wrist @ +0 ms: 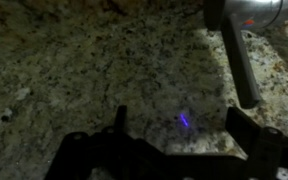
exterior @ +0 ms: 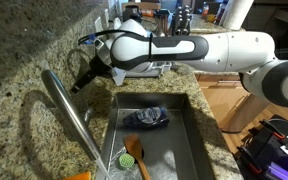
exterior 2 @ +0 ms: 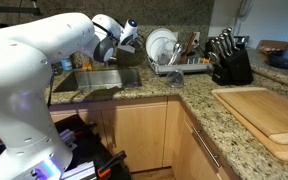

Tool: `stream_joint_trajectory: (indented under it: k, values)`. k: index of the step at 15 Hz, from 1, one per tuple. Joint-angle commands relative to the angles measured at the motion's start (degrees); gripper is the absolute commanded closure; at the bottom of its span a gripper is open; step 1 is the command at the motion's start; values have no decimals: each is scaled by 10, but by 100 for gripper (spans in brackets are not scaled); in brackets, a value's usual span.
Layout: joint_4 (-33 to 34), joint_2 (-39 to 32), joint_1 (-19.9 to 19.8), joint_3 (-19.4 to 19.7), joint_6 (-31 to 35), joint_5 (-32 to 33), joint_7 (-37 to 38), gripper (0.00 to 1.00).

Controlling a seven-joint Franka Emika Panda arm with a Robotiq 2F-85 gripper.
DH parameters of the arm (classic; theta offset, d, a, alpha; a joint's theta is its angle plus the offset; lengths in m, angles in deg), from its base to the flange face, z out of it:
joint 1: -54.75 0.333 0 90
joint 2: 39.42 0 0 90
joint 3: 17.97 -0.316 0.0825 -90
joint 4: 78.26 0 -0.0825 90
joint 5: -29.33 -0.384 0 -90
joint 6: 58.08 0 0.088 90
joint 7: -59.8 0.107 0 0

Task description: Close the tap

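tap (exterior: 69,105) | rose from granite worktop (exterior: 14,40) at sink (exterior: 174,150) edge, spout slanting over basin | end effector (exterior: 81,84) hovered just beside it, jaws spread, empty | risk: misjudged approach might skid off thin lever, knocking spout instead

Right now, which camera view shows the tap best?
An exterior view: the tap shows most of its long spout slanting beside the sink, with the hand close by. The wrist view catches only a short steel stretch of it. In an exterior view the arm hides it.
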Motion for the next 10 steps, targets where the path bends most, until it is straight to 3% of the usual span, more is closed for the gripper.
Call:
stream_joint_trajectory:
  k: [1,3,4,10]
  values:
    - [-26,39,14,77,-62,52,98,0]
    - [-25,52,27,109,-96,84,150,0]
    - [0,25,21,75,-56,64,114,0]
    - [-3,40,34,118,-80,93,152,0]
